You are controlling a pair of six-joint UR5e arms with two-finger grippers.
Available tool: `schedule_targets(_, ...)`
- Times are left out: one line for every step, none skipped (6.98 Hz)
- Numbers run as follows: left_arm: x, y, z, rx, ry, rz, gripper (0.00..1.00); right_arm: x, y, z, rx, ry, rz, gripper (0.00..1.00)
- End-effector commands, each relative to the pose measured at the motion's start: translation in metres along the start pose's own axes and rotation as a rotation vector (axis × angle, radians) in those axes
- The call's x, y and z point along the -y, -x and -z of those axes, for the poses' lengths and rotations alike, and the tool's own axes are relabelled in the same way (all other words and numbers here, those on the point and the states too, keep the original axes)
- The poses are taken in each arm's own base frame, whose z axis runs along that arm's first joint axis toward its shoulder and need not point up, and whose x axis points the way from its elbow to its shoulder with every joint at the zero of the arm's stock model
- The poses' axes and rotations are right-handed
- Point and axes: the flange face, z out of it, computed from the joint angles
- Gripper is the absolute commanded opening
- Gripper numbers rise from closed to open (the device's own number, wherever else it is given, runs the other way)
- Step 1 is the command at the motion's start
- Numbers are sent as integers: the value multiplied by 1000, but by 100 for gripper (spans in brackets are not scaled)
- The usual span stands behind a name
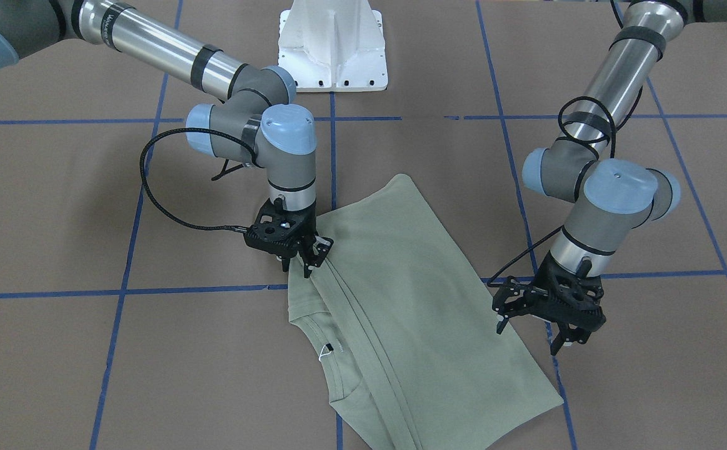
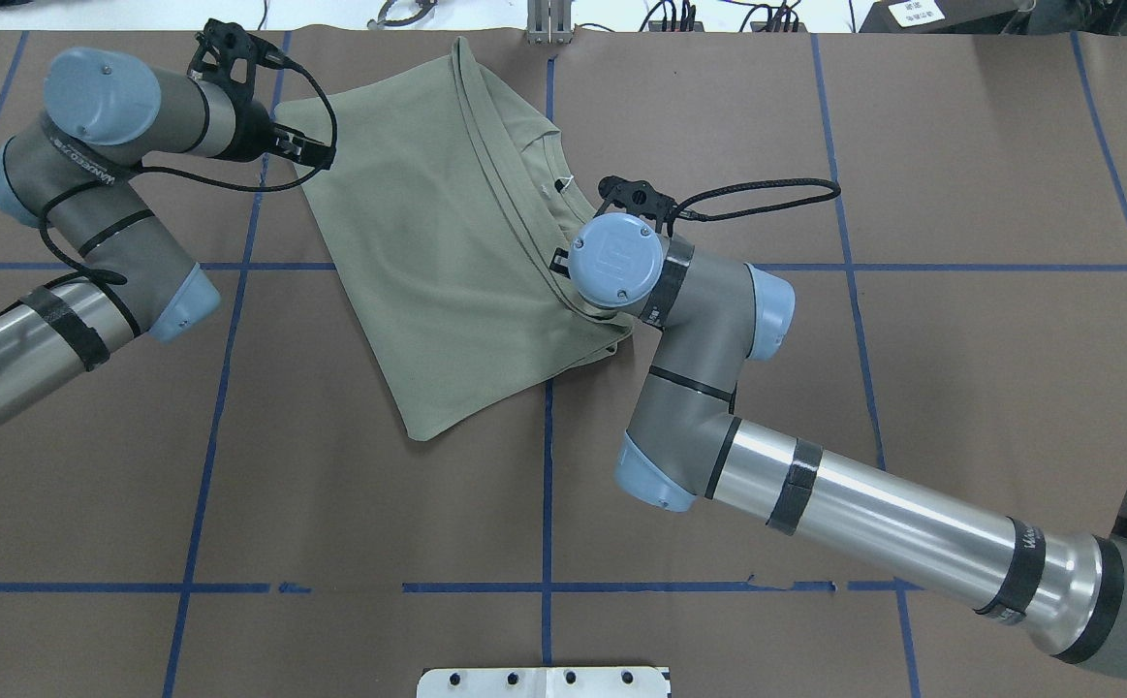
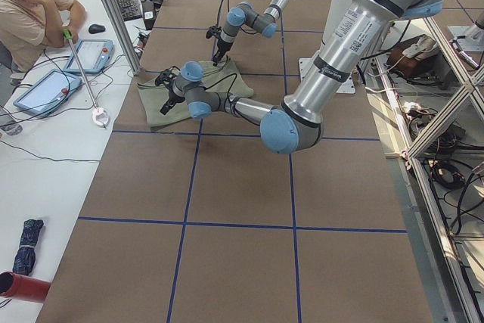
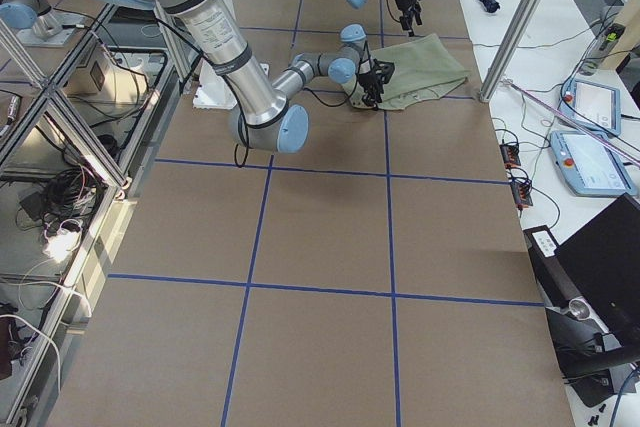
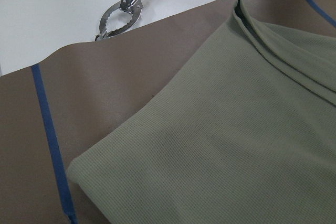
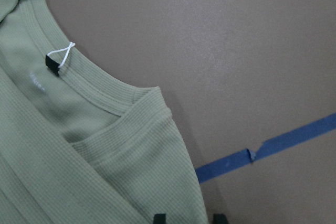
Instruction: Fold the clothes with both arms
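Shirt [image 1: 401, 300] folded, lying slantwise on table [image 1: 57, 219]. Right gripper [image 1: 297, 269] parted, astride shoulder edge near collar [image 6: 89, 85]. Left gripper [image 1: 526, 337] spread wide, empty, at opposite edge.

**Two UR5e arms: finish and fittings**
The left arm [image 1: 601, 187] and right arm [image 1: 275, 144] have polished silver tube links ringed with black bands, matt grey joint housings and rounded light-blue joint caps [image 1: 619, 184]. Small dark lettering [image 2: 1036, 551] runs along a tube near its band. A black braided cable [image 1: 142, 169] loops off each wrist. The left gripper [image 1: 529, 337] and right gripper [image 1: 295, 270] are black, open-framed and two-fingered. The pedestal [image 1: 332, 44] is white metal with a row of bolt holes.
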Motion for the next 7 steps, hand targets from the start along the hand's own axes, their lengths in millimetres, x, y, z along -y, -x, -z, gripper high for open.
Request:
schedule_targets(-1, 0, 0, 0, 0, 0, 100, 5, 0, 2, 0, -2, 32, 0)
schedule_targets(0, 0, 0, -1, -1, -1, 100, 8, 1, 9, -6, -2, 44, 0)
schedule_targets(-1, 0, 0, 0, 0, 0, 100, 7, 2, 21, -21, 9, 51, 0)
schedule_targets(0, 0, 0, -1, -1, -1, 100, 8, 0, 36, -18, 9, 51, 0)
schedule_targets(0, 0, 0, -1, -1, -1, 100, 6, -15, 43, -21, 9, 52, 0)
schedule_targets(0, -1, 0, -2, -2, -1, 100, -20, -47, 55, -1, 24, 70, 0)
schedule_targets(1, -2, 1, -3, -3, -1, 100, -52, -77, 77, 7, 32, 100, 0)
